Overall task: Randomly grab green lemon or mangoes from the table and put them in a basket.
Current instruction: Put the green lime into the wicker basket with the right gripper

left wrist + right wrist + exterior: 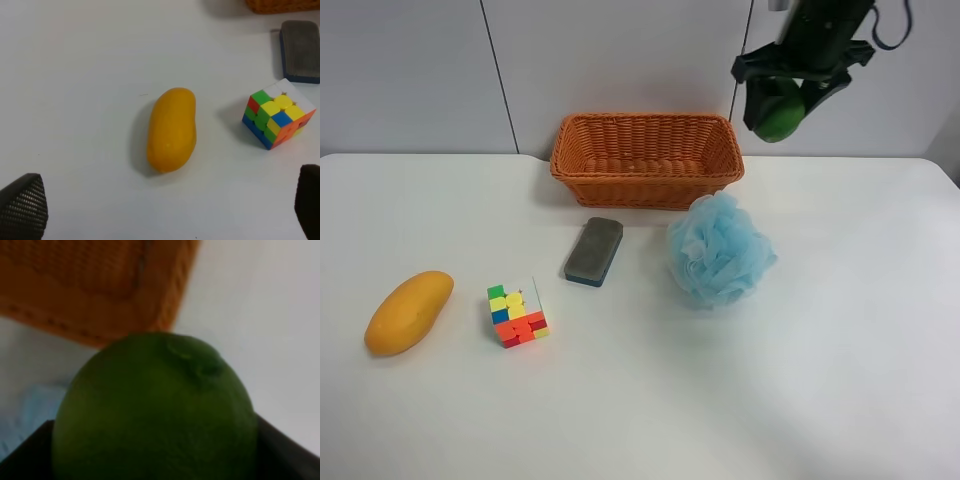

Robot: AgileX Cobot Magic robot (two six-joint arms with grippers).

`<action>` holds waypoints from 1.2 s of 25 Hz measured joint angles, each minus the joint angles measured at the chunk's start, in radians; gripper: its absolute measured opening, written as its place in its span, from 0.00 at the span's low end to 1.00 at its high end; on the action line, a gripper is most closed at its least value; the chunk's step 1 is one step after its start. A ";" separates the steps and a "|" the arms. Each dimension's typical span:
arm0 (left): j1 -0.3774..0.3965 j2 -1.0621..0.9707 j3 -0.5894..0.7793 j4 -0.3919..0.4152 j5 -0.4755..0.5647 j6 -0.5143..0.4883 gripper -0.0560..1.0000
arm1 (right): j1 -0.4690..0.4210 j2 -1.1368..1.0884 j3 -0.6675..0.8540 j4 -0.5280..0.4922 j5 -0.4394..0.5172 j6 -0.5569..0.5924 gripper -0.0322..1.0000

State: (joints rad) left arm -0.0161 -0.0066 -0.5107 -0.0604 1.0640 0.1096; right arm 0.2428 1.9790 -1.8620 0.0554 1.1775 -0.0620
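We log: right claw [788,100] clenched on green lemon [780,120], raised beside the empty-looking basket [645,118], not yet dropped; left claw [165,202] spread wide above mango [171,129] on the tabletop [820,380].

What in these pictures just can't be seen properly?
Right wrist view: the blurred lemon fills the lower middle of the frame and hides most of the right gripper.
Exterior high view: the top edge cuts off the arm holding the lemon; the other arm is out of frame.
Left wrist view: only fingertips of the left gripper show; the edge cuts off the basket.
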 joint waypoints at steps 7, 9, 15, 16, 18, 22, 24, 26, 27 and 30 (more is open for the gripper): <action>0.000 0.000 0.000 0.000 0.000 0.000 0.99 | 0.053 0.212 -0.195 0.039 -0.067 0.000 0.66; 0.000 0.000 0.000 0.000 0.000 0.000 0.99 | 0.055 0.251 -0.208 0.060 -0.123 0.000 0.66; 0.000 0.000 0.000 0.000 0.000 0.000 0.99 | 0.056 0.340 -0.208 0.068 -0.283 0.000 0.66; 0.000 0.000 0.000 0.000 0.000 0.000 0.99 | 0.056 0.350 -0.208 0.068 -0.308 0.000 0.66; 0.000 0.000 0.000 0.000 0.000 0.000 0.99 | 0.056 0.371 -0.208 0.069 -0.349 -0.001 0.66; 0.000 0.000 0.000 0.000 0.000 0.000 0.99 | 0.056 0.400 -0.208 0.079 -0.399 -0.001 0.66; 0.000 0.000 0.000 0.000 0.000 0.000 0.99 | 0.056 0.408 -0.208 0.083 -0.406 -0.001 0.66; 0.000 0.000 0.000 0.000 0.000 0.000 0.99 | 0.056 0.409 -0.208 0.086 -0.406 -0.001 0.66; 0.000 0.000 0.000 0.000 0.000 0.000 0.99 | 0.056 0.409 -0.208 0.086 -0.406 -0.001 0.66; 0.000 0.000 0.000 0.000 0.000 0.000 0.99 | 0.056 0.409 -0.211 0.089 -0.406 -0.001 0.66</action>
State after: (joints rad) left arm -0.0161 -0.0066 -0.5107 -0.0604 1.0640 0.1096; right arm 0.2987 2.3879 -2.0734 0.1443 0.7720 -0.0631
